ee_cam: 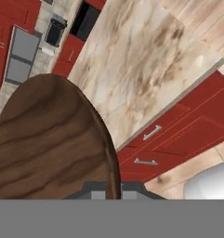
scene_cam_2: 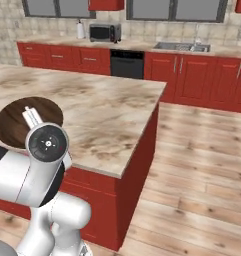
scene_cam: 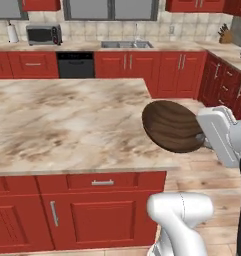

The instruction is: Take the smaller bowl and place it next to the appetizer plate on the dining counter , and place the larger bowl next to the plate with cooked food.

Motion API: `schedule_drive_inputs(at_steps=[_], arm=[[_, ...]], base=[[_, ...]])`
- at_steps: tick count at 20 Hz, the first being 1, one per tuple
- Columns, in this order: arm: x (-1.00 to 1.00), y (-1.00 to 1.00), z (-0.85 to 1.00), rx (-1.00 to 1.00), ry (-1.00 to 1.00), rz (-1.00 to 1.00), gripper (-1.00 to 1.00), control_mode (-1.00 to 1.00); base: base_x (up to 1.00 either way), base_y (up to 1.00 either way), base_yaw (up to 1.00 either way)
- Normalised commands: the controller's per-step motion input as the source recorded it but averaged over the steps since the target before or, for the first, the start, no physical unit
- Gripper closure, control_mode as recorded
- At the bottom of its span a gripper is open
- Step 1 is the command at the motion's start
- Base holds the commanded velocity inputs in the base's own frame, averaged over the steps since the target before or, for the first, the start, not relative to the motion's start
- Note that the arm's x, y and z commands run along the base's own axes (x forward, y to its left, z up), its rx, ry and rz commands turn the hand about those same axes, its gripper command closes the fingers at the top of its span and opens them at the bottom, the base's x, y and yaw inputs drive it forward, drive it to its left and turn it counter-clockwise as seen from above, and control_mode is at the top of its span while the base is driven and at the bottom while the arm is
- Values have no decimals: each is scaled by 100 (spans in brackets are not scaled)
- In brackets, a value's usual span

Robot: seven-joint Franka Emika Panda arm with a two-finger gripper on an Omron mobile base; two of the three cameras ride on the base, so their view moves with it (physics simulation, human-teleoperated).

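The left base view looked forward and down from behind the arm's left side, over the island worktop (scene_cam: 67,120) toward the far wall with its sink (scene_cam: 127,44) and microwave (scene_cam: 43,34). The right base view looked from behind the arm's right side, across the same worktop (scene_cam_2: 107,107) to the same sink (scene_cam_2: 182,47) and microwave (scene_cam_2: 104,32), with more wooden floor (scene_cam_2: 202,165) to its right. Both shared the island's near corner and the brown bowl (scene_cam: 173,126) held over it. The hand view sat very close behind that bowl (ee_cam: 48,144), rolled sideways, looking down along it at the worktop (ee_cam: 141,60) and red drawers (ee_cam: 178,135).
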Motion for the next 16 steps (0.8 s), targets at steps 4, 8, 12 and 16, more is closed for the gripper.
schedule_drive_inputs(at_steps=[4,8,12,16], arm=[[0,0,0,0,0,0,100,100],[0,0,0,0,0,0,100,100],[0,0,0,0,0,0,100,100],[0,0,0,0,0,0,100,100]], base=[[84,100,0],[53,100,0],[6,100,2],[0,100,2]])
